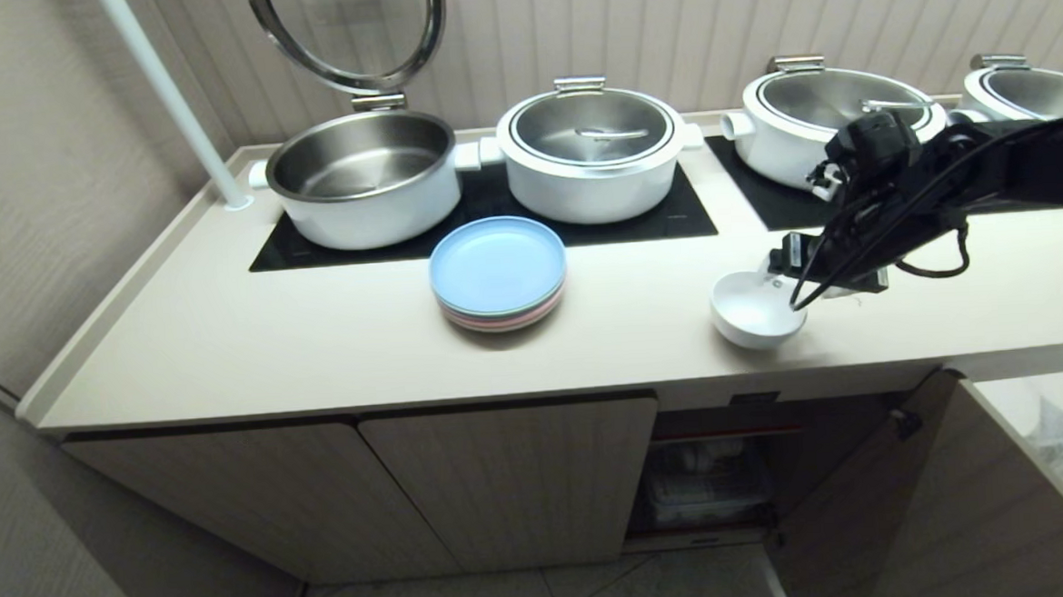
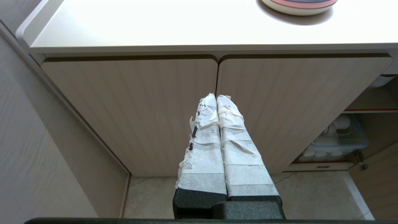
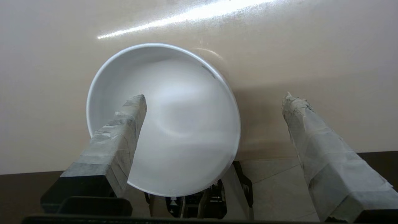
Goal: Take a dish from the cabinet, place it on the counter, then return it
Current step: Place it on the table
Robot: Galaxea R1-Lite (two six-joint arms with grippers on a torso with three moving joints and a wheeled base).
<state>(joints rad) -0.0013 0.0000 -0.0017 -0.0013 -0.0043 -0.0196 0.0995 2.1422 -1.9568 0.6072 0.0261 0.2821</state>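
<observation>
Right, head view first: the dish (image 1: 756,311), a small white bowl, sits upright on the counter (image 1: 316,346) near its front edge, to the right of the stack of pastel plates (image 1: 498,275), well apart from them. The right gripper (image 1: 790,278) comes in from the right and is at the bowl's far right rim; fingers are hard to make out here behind the cables. Behind it, four white pots stand on the black cooktop panels (image 1: 482,219); the leftmost pot (image 1: 363,175) has its lid up, the others are closed. Below the counter, the cabinet (image 1: 505,482) has two left doors closed and the right section open, w/ a clear bin (image 1: 707,485) of white dishware on the shelf.

Left wrist view: the left gripper (image 2: 217,99) hangs low in front of the closed cabinet doors, taped fingers pressed together, gripping nothing. The plate stack shows at the counter's edge, and the bin of bowls in the open section off to one side.

Right wrist view: the right gripper's jaws are spread wide and released. One taped finger (image 3: 119,137) reaches over the bowl's inside, the other (image 3: 320,143) is outside the rim, well clear of it. Can't tell whether the inner finger touches the bowl. The bowl rests on the countertop close to the front edge, floor visible past it.
</observation>
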